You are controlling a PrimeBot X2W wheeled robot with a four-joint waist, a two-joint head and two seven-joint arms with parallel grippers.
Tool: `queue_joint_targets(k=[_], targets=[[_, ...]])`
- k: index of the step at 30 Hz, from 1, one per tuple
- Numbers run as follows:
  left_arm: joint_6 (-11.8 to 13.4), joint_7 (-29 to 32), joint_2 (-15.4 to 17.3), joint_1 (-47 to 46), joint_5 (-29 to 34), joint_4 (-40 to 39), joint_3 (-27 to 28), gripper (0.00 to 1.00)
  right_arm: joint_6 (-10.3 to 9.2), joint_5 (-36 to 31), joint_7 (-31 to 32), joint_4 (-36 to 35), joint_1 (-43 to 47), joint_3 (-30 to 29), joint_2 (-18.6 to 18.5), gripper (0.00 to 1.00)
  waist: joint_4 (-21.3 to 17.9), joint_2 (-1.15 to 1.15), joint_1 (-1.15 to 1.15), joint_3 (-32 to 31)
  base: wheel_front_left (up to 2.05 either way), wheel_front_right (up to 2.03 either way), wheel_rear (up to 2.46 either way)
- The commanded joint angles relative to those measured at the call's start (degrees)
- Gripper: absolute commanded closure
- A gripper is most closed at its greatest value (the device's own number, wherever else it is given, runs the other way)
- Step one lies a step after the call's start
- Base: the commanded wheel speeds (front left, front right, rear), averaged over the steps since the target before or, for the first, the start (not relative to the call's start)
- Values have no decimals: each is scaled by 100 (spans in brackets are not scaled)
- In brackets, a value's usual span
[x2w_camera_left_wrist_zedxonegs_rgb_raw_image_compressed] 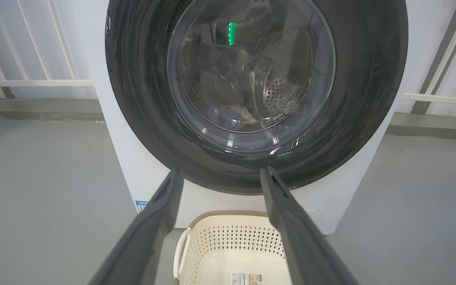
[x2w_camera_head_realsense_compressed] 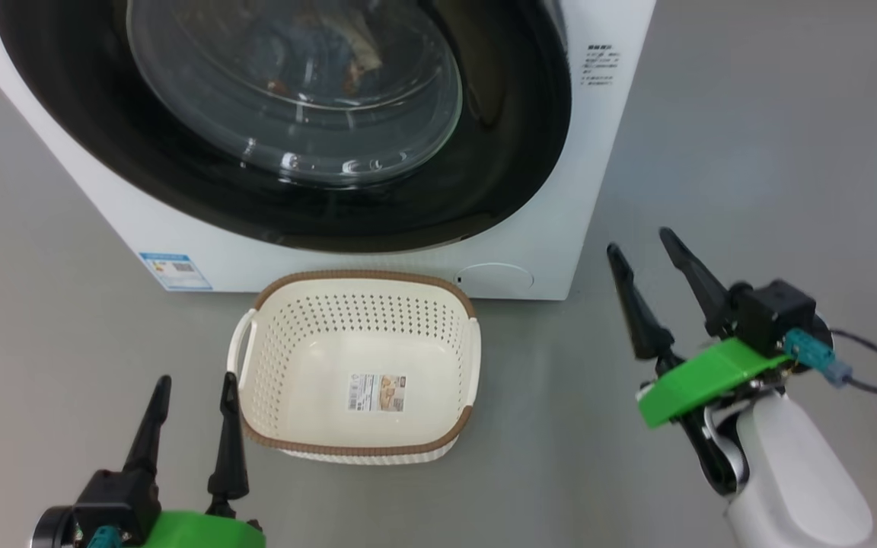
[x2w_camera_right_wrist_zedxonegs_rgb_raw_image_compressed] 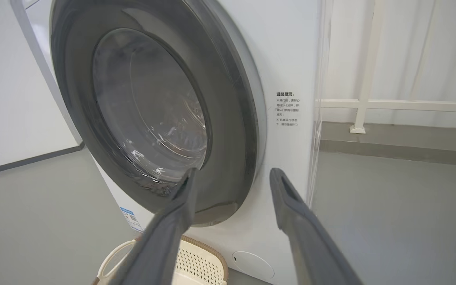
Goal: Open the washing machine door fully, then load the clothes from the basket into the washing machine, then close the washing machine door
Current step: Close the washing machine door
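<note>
You've got the washing machine door (x2w_camera_head_realsense_compressed: 294, 114) shut flush on the washing machine (x2w_camera_head_realsense_compressed: 377, 262). Through the glass, low in the drum, there's a blue-and-cream heap, probably the clothes (x2w_camera_left_wrist_zedxonegs_rgb_raw_image_compressed: 228, 114); glare blurs it. Basket (x2w_camera_head_realsense_compressed: 355, 312) sits on the floor (x2w_camera_head_realsense_compressed: 560, 426) just before the machine, label showing on its bottom. Your left pincer (x2w_camera_head_realsense_compressed: 196, 377) is spread wide, gripping nothing, just left of the basket. Your right pincer (x2w_camera_head_realsense_compressed: 639, 239) has its fingers parted, gripping nothing, off the machine's right corner.

The basket (x2w_camera_head_realsense_compressed: 362, 275) sits just before the washing machine (x2w_camera_head_realsense_compressed: 598, 152), with the clothes (x2w_camera_left_wrist_zedxonegs_rgb_raw_image_compressed: 230, 114) inside behind its door (x2w_camera_head_realsense_compressed: 515, 152).
</note>
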Motion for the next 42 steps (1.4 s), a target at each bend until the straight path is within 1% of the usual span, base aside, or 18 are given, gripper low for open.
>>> queue_joint_targets(k=[1,12,22,25,34,42], targets=[[-30,29,124,-5,2,-170,179,0,-32,-73,14,-187,108,71,92,0,-91,-1,0,-109,0,0,0],[-26,127,205,187,-68,-286,146,0,-32,-328,301,-890,1243,-536,212,0,-274,-1,0,-376,0,0,0],[10,207,262,361,-131,-331,120,0,-32,-456,717,-1907,2216,-996,306,0,-427,-1,0,-628,0,0,0],[16,222,275,407,-151,-332,113,0,-32,-445,822,-2114,2425,-1054,318,0,-453,-1,0,-716,0,0,0],[58,291,327,527,-197,-372,105,0,-32,-297,979,-2407,2754,-1133,324,0,-483,-1,0,-917,0,0,0],[82,326,363,585,-226,-409,81,0,-32,-251,1009,-2459,2801,-1148,325,0,-456,-1,0,-945,0,0,0]])
